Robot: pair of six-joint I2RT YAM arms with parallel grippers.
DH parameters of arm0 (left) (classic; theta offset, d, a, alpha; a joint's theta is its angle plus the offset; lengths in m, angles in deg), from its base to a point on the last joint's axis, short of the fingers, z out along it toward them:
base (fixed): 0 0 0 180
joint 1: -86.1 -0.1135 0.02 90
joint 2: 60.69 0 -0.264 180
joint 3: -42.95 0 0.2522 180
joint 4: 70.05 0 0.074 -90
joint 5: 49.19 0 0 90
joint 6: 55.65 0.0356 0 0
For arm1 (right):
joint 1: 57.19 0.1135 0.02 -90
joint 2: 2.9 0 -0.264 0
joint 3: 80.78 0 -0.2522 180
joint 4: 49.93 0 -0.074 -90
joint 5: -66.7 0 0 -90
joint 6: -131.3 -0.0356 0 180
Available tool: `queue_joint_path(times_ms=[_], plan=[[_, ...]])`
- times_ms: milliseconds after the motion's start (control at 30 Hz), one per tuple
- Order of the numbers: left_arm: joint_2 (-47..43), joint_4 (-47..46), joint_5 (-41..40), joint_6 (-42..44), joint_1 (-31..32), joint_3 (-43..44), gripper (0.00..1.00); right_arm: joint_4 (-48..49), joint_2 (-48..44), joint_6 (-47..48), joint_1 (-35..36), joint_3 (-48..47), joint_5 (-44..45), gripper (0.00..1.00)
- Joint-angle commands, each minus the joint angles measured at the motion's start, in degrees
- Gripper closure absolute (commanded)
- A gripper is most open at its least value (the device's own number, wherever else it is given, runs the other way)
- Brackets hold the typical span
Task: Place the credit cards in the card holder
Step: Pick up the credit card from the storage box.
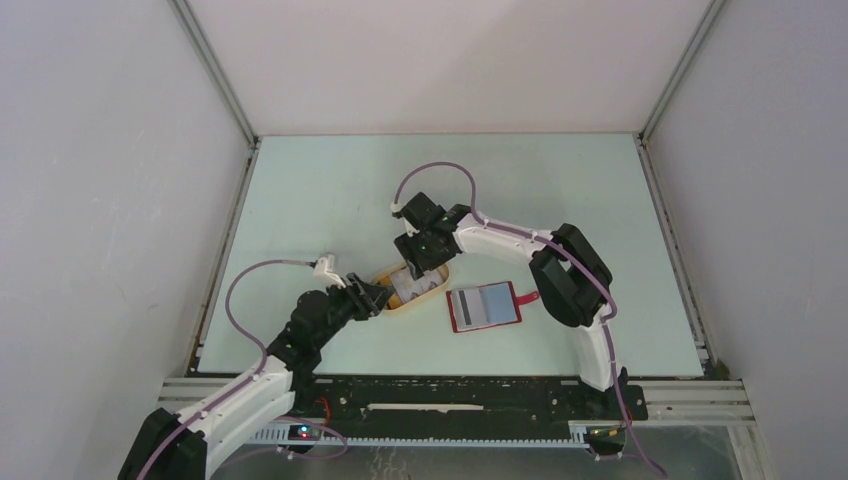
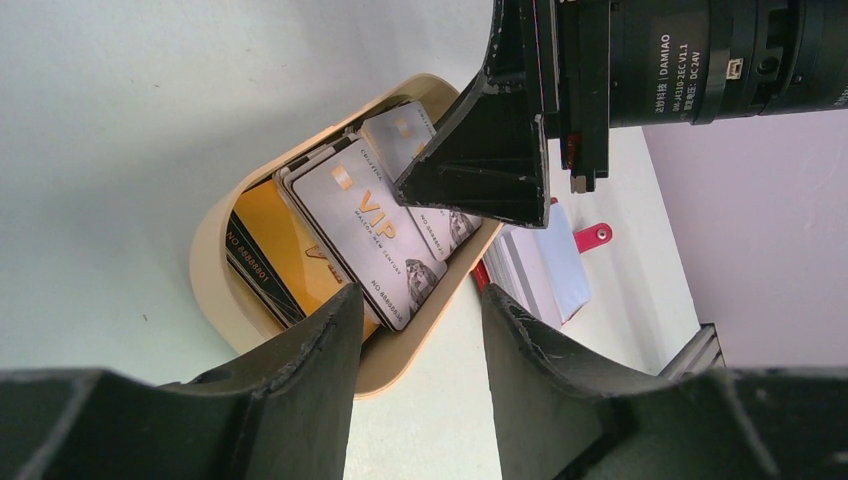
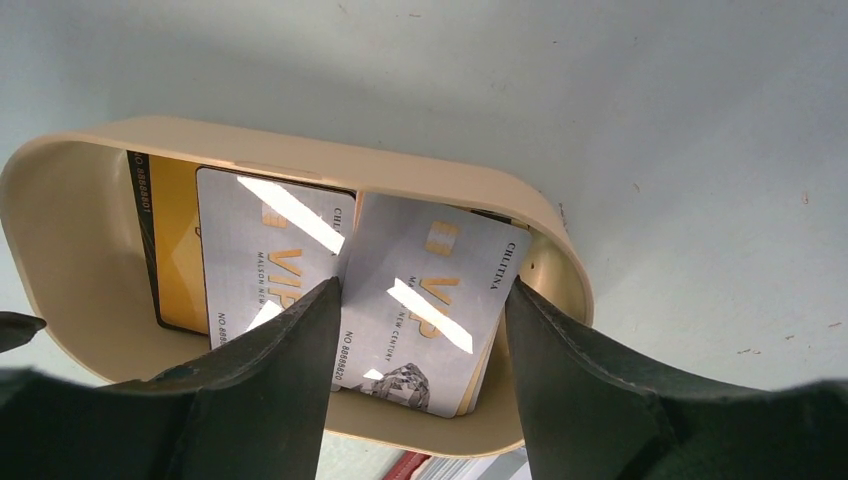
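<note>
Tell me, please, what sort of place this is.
Most likely a robot laboratory test cell. Plain white walls enclose a pale table. The left arm and right arm are mounted at its near edge. The props are a beige tray of cards and a red card holder.

Found credit cards lying overlapped inside beige oval tray, silvery VIP faces up over an orange-gold card with dark edge stripe, and red card holder spread open flat on bench just beside tray, snap tab pointing away.
</note>
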Motion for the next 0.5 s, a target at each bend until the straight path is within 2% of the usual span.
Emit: queue_joint_path(times_ms=[0, 467], plan=[[0.1, -2.7, -0.7, -0.1, 0.5, 1.6, 0.48, 1.1, -0.3, 0.6, -0.5, -1.0, -1.6, 0.34], [1.1, -3.7, -0.4, -0.9, 0.5, 1.7, 0.48, 1.5, -2.3, 0.8, -1.4, -0.5, -5.4, 0.38]])
